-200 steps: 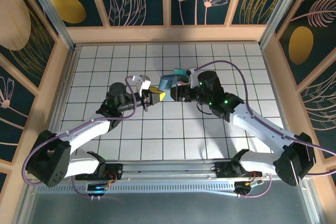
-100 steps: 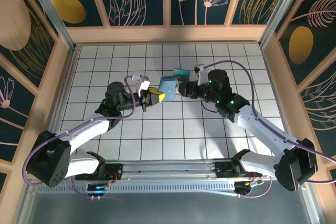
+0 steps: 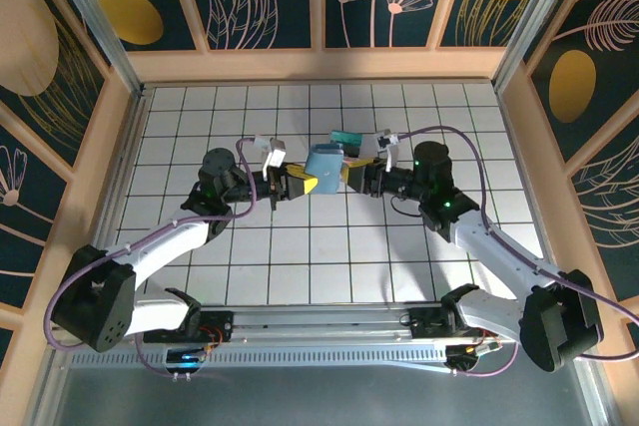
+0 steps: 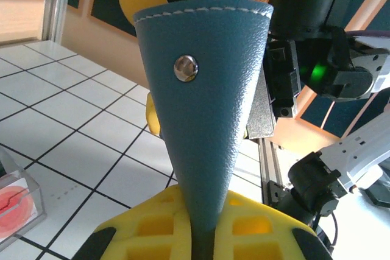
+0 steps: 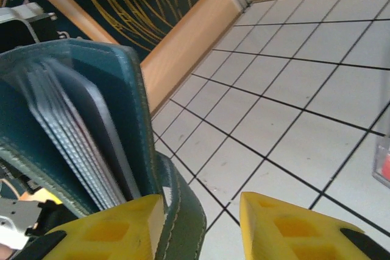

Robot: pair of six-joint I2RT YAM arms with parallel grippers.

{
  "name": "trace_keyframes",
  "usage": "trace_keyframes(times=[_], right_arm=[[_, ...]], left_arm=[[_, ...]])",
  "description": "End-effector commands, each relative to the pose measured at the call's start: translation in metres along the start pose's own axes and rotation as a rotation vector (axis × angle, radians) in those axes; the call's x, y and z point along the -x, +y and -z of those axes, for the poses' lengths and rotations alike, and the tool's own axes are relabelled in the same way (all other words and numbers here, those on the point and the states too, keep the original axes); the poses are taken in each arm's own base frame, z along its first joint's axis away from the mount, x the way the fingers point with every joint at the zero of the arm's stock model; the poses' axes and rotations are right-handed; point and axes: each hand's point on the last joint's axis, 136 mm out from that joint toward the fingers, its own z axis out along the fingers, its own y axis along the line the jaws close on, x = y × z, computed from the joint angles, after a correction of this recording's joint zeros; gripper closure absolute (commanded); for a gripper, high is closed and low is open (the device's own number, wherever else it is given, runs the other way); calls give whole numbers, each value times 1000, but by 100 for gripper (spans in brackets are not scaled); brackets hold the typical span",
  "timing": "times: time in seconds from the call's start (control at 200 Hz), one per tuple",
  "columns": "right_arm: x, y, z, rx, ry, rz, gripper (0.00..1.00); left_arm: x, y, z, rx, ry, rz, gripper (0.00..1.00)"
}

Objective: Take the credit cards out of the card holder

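The card holder [image 4: 204,89] hangs over the middle of the desk [image 3: 200,117], clamped in the left pincer [image 3: 295,184]. The right pincer [image 5: 198,211] is open at its edge. Pulling the cards [image 5: 73,144] could yank it free.

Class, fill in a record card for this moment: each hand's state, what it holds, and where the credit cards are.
left hand: shut on one panel of the card holder
right hand: open, the other panel's edge lying between its fingers
credit cards: stacked inside the opened card holder, none drawn out yet
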Motion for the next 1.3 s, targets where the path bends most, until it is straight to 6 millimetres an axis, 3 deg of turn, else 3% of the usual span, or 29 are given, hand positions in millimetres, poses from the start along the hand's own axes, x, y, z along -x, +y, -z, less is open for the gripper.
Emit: trace_keyframes(times=[0.0,0.42,0.676,0.806,1.026,1.181,1.296], right_arm=[[9,28,2,145,-25,68,65],[3,42,0,252,-19,103,73],[-2,52,-7,314,2,115,86],[0,57,-6,328,-2,129,100],[6,54,1,253,-30,145,100],[11,51,6,194,-45,135,100],[14,49,5,165,-42,118,100]], left_arm=[[23,-21,-2,-100,-32,-70,100],[26,-30,2,-122,-36,-75,100],[23,-30,2,-125,-42,-68,100],[22,-27,2,-115,-43,-51,100],[23,-13,5,-18,-72,-4,100],[24,-6,5,31,-80,26,71],[23,-4,2,17,-72,55,67]])
